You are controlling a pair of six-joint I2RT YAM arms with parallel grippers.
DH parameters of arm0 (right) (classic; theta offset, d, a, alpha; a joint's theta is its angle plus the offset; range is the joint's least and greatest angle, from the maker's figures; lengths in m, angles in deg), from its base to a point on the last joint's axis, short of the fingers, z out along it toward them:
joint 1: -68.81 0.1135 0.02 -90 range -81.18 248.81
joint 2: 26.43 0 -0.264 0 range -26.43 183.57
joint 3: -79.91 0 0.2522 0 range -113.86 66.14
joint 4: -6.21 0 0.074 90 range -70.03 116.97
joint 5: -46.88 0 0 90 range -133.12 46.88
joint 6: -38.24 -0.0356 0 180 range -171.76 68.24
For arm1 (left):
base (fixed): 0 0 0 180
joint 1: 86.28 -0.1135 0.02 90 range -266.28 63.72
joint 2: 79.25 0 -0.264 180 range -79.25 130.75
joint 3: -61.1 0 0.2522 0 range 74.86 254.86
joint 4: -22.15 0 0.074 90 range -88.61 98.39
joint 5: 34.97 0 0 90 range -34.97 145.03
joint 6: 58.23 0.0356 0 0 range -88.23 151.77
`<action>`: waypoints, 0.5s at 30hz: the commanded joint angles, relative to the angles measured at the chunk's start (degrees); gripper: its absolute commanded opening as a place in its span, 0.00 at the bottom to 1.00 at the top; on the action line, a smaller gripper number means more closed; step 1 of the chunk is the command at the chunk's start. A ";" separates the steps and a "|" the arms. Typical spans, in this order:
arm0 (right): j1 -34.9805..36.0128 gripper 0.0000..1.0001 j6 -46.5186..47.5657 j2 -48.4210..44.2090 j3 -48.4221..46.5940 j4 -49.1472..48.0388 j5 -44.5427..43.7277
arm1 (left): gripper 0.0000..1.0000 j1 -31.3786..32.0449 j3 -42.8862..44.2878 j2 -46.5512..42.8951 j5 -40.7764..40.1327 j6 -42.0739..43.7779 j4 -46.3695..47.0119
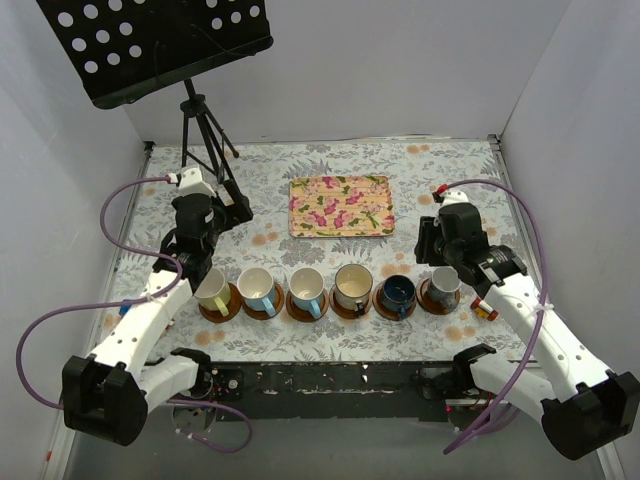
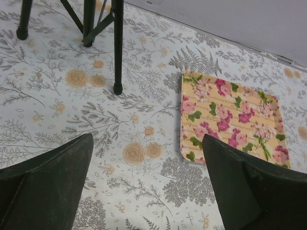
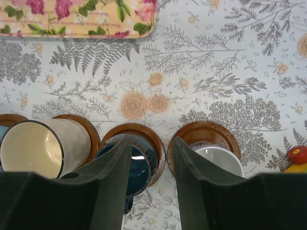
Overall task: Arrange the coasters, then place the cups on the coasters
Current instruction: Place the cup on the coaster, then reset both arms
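Six cups stand in a row, each on a round brown coaster [image 1: 236, 298]: yellow-green cup [image 1: 212, 290], two light blue cups [image 1: 257, 288] [image 1: 306, 287], cream cup [image 1: 353, 287], dark blue cup [image 1: 398, 293], small grey cup [image 1: 444, 285]. My right gripper [image 1: 440, 248] [image 3: 152, 143] hangs open above the gap between the dark blue cup [image 3: 141, 163] and the grey cup [image 3: 220, 160], holding nothing; their coasters [image 3: 144, 130] [image 3: 206, 130] show beyond its fingers. My left gripper [image 1: 198, 222] [image 2: 147, 143] is wide open over bare cloth behind the yellow-green cup.
A rectangular floral tray [image 1: 340, 205] [image 2: 230, 115] lies behind the row. A black music stand [image 1: 150, 45] rises at the back left, its tripod legs [image 2: 117, 48] near my left gripper. A small red and yellow object [image 1: 485, 308] [image 3: 297, 158] lies right of the grey cup.
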 commanded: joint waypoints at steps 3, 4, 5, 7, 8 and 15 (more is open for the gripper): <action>0.01 0.48 2.71 -2.35 -3.57 -11.31 -1.39 | 0.98 -0.26 1.68 -4.45 -11.01 0.47 -1.33; 0.01 0.48 3.40 -2.97 -3.57 -12.37 -2.00 | 0.98 -0.26 1.68 -5.15 -12.07 0.65 -1.24; 0.01 0.48 4.11 -3.67 -3.57 -13.42 -2.44 | 0.98 -0.17 1.50 -5.86 -12.34 0.91 -0.98; 0.01 0.48 5.51 -5.25 -3.05 -15.53 -3.85 | 0.98 -0.26 0.45 -7.88 -12.43 1.44 0.51; 0.01 0.48 6.22 -6.30 -2.61 -16.67 -4.29 | 0.98 -0.35 -0.16 -9.02 -12.26 1.62 1.21; 0.01 0.49 11.67 -16.23 4.58 -28.18 -7.10 | 0.98 -0.26 -3.33 -15.17 -12.17 3.99 5.59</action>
